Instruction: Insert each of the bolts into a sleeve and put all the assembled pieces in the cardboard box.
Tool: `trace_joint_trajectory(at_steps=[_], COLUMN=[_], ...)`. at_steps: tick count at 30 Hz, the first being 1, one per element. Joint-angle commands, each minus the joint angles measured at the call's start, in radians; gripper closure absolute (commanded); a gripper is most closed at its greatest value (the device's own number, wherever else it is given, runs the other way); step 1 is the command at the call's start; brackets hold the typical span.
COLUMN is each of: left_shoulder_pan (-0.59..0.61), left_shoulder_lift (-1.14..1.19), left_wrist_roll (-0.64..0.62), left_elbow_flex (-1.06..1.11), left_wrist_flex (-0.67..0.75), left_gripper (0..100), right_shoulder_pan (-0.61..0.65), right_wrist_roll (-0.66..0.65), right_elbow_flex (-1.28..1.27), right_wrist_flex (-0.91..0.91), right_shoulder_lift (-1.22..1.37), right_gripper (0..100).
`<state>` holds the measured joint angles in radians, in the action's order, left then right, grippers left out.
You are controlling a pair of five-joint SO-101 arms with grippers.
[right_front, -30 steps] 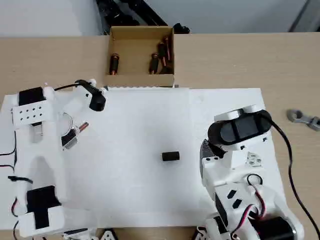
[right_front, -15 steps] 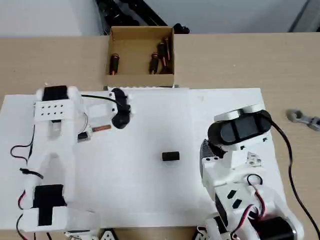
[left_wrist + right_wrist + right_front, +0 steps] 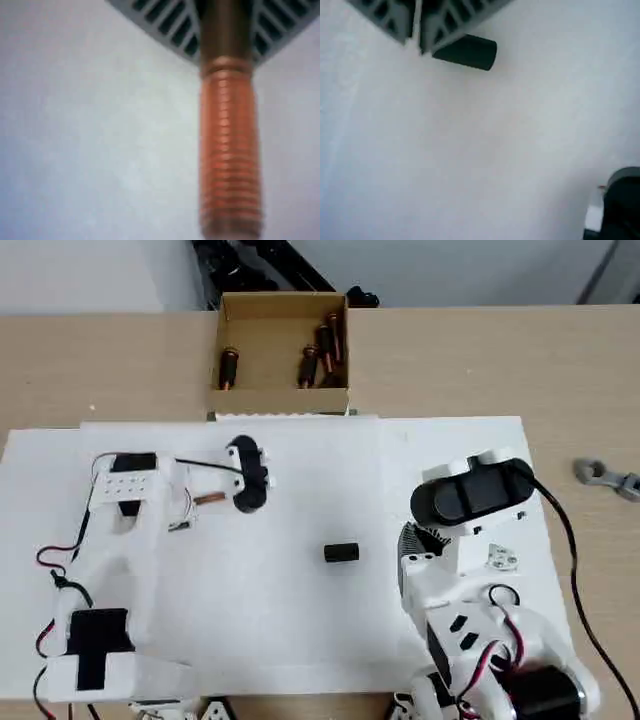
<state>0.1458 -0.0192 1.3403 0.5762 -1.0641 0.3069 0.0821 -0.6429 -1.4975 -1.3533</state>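
Note:
My left gripper [image 3: 190,506] is shut on a copper threaded bolt [image 3: 209,499] that lies level and points toward the middle of the white mat. In the left wrist view the bolt [image 3: 230,150] sticks out from between the grey jaws of the gripper [image 3: 226,45]. A short black sleeve [image 3: 341,553] lies on its side mid-mat, well to the right of the bolt. My right gripper [image 3: 408,540] stays low just right of the sleeve. In the right wrist view its fingers [image 3: 440,22] are shut, empty, with the sleeve [image 3: 467,51] just beyond their tips. The cardboard box [image 3: 283,400] holds several assembled pieces [image 3: 320,350].
The white mat [image 3: 300,640] covers the near part of the wooden table. A small metal tool [image 3: 605,477] lies off the mat at the far right. The left arm's black camera housing [image 3: 247,475] juts out beside the bolt.
The left arm has swung right and toward the front with the bolt, from the mat's left edge toward the sleeve. The right arm has shifted only slightly.

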Motion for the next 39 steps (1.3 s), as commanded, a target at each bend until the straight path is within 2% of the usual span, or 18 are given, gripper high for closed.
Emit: trace_joint_trajectory(at_steps=[1,3,11,15,19,24,27,29,35,39], left_shoulder_pan=[-0.006,-0.005,-0.005,-0.002,-0.003,0.002,0.003,0.002,0.003,0.003], left_shoulder_lift=[-0.008,-0.008,-0.009,-0.009,-0.009,-0.009,-0.02,-0.02,-0.02,-0.02], left_wrist_roll=[0.015,0.012,-0.13,-0.226,-0.238,-0.245,-0.302,-0.325,-0.397,-0.486], left_elbow_flex=[0.027,0.045,0.047,0.047,0.053,0.051,0.045,0.027,-0.134,-0.252], left_wrist_flex=[0.044,0.048,0.048,0.044,0.041,0.041,0.032,0.0,-0.239,-0.318], left_gripper=[100,100,98,87,77,75,75,75,75,75], right_shoulder_pan=[-0.012,-0.012,-0.012,-0.012,-0.012,-0.012,-0.012,-0.012,-0.012,-0.012], right_wrist_roll=[-0.002,-0.002,-0.002,-0.002,-0.002,-0.002,-0.002,-0.002,-0.002,-0.002], right_elbow_flex=[0.003,0.003,0.005,0.005,0.005,0.005,0.005,0.005,0.005,0.005], right_wrist_flex=[0.018,0.018,0.018,0.018,0.016,0.016,0.016,0.016,0.018,0.018], right_shoulder_lift=[-0.002,-0.002,-0.002,-0.004,-0.004,-0.005,-0.005,-0.005,-0.005,-0.005], right_gripper=[99.5,99.5,99.5,99.5,99.5,99.5,99.5,99.5,99.5,99.5])
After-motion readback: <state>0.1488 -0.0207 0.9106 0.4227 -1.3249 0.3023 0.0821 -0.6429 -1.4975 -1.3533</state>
